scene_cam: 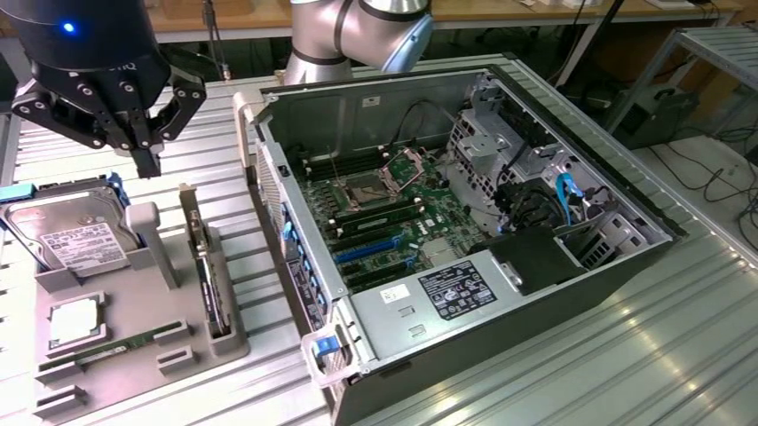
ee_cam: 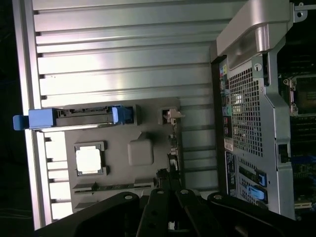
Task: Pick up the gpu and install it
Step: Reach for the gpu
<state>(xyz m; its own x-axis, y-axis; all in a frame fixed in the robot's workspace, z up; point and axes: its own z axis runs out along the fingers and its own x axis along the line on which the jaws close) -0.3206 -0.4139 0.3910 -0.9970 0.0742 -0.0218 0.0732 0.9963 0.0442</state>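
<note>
one hard drive (scene_cam: 66, 235) — near gpu (scene_cam: 209, 284)

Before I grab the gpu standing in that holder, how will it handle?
Probably stiff and light: the gpu looks like a thin flat board. Standing on edge in the gray holder, it may tip if nudged sideways.

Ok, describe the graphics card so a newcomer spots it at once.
On the exterior view's left of the open computer case lies a grey tray. The graphics card stands on edge along the tray's side nearest the case. Unlike the boxy hard drive and low-standing memory stick, it is a thin board with a pale metal end strip.
</note>
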